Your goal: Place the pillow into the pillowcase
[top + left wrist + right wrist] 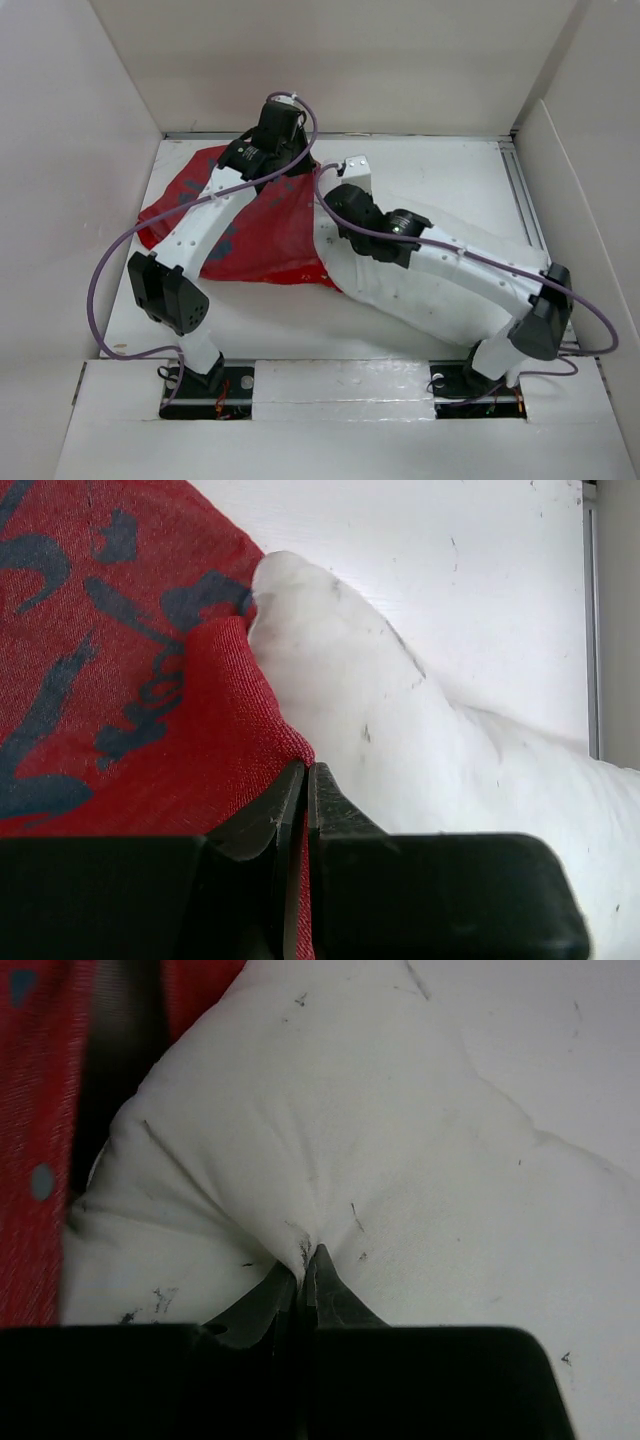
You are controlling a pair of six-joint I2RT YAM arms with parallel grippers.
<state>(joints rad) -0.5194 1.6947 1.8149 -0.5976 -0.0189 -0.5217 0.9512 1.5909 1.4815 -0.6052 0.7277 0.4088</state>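
While the pillowcase is lying rumpled and flat on the surface, the pillow is resting just beside it on its right side. One pillow corner is pressing against the pillowcase's open edge, and nearly all of the pillow's bulk is sitting outside the red cloth.

The left arm is reaching over the pillowcase to its far right corner. There the left jaws are pressing together on a raised fold of the red fabric, right where it is meeting the pillow corner. The right arm is stretching across the pillow toward the pillowcase, and the right jaws are pinching a small pucker of the white cover, with the fabric gathering in creases around the tips.

Both things are looking light and very soft. The pillow is probably going to sag and bulge instead of sliding as one piece, so a pinch of its cover near the leading corner seems the sensible hold. The pillowcase is limp, and its mouth is likely collapsing unless one layer alone is being lifted. Whether the left jaws are holding one layer or both, I cannot tell.
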